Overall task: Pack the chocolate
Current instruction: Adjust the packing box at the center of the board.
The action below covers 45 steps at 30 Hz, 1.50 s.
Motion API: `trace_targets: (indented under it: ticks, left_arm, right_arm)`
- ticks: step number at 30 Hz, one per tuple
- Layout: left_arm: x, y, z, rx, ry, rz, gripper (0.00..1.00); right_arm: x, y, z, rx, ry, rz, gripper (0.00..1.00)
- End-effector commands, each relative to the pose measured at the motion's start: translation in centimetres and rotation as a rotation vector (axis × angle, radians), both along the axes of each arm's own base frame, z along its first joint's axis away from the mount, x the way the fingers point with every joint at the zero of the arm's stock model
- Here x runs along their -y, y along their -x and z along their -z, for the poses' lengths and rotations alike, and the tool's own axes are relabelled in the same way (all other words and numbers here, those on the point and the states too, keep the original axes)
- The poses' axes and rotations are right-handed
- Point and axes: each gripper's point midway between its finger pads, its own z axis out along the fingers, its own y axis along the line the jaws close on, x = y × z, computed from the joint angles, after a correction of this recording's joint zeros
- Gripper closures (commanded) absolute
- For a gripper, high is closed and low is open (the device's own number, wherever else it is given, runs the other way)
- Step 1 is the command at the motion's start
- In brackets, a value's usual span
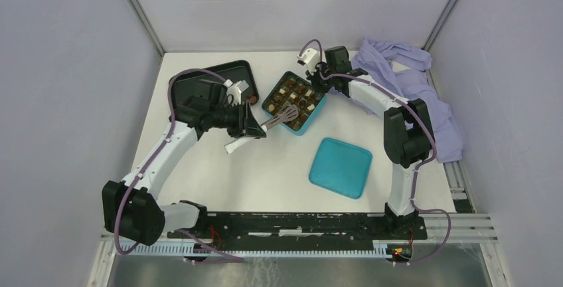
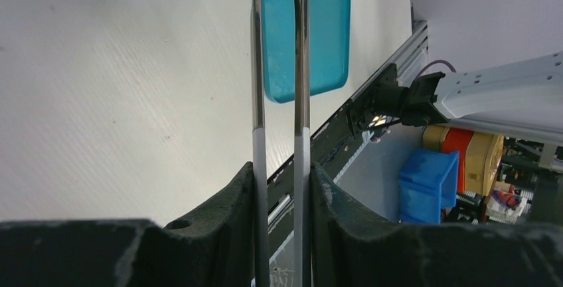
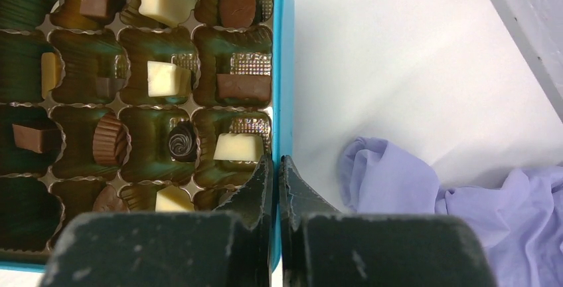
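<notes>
A robotics lab test cell: a white table boxed in by plain grey panels, a black mounting rail at its near edge, and storage bins beyond.

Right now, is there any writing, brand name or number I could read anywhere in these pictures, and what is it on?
No text here can be read.
The blue box, its lid and the chocolates show no print, label or number.
The yellow and orange tub and the clutter beside it, past the table's edge, are too blurred to tell whether they carry any writing.
</notes>
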Motion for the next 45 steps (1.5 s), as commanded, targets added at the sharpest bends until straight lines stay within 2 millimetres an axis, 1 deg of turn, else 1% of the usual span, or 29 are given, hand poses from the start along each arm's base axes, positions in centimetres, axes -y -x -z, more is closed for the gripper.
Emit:
trace_targets:
  ticks: [1, 12, 19, 21, 26, 31, 34, 40, 42, 45]
  left_arm:
    - [0.8, 0.3, 0.9, 0.028, -0.046, 0.049, 0.98]
    - [1.0, -1.3, 3.5, 0.024, -0.174, 0.02, 0.98]
    - [2.3, -1.8, 4.5, 0.003, -0.187, 0.054, 0.97]
    - [2.5, -2.0, 4.7, 0.005, -0.201, 0.056, 0.93]
    - [2.9, -2.4, 4.8, 0.013, -0.221, 0.052, 0.79]
    - [2.6, -2.3, 4.9, 0.014, -0.246, 0.044, 0.64]
    - [2.5, -2.3, 5.0, 0.016, -0.258, 0.039, 0.57]
    - [2.5, -2.3, 4.7, 0.023, -0.261, 0.037, 0.54]
    - [2.5, -2.5, 4.4, 0.033, -0.262, 0.03, 0.55]
    - [2.3, -2.9, 3.4, 0.062, -0.26, 0.004, 0.57]
  right_arm:
    - [-0.1, -1.2, -4.0, 0.113, -0.041, 0.032, 1.0]
    - [-0.5, -0.8, -3.1, 0.084, -0.049, 0.017, 1.0]
    - [-0.5, -0.4, -2.4, 0.066, -0.052, 0.007, 1.0]
    - [-0.6, -0.3, -2.3, 0.064, -0.053, 0.004, 1.0]
    - [-0.6, -0.2, -2.0, 0.057, -0.054, 0.001, 0.99]
    - [-0.7, -0.2, -1.8, 0.05, -0.056, -0.001, 0.98]
    - [-0.8, -0.1, -1.6, 0.044, -0.057, -0.002, 0.97]
    - [-0.8, 0.0, -1.2, 0.034, -0.057, -0.003, 0.96]
    - [-0.8, 0.1, -1.0, 0.03, -0.056, -0.005, 0.96]
    - [-0.7, 0.1, -0.9, 0.027, -0.056, -0.005, 0.95]
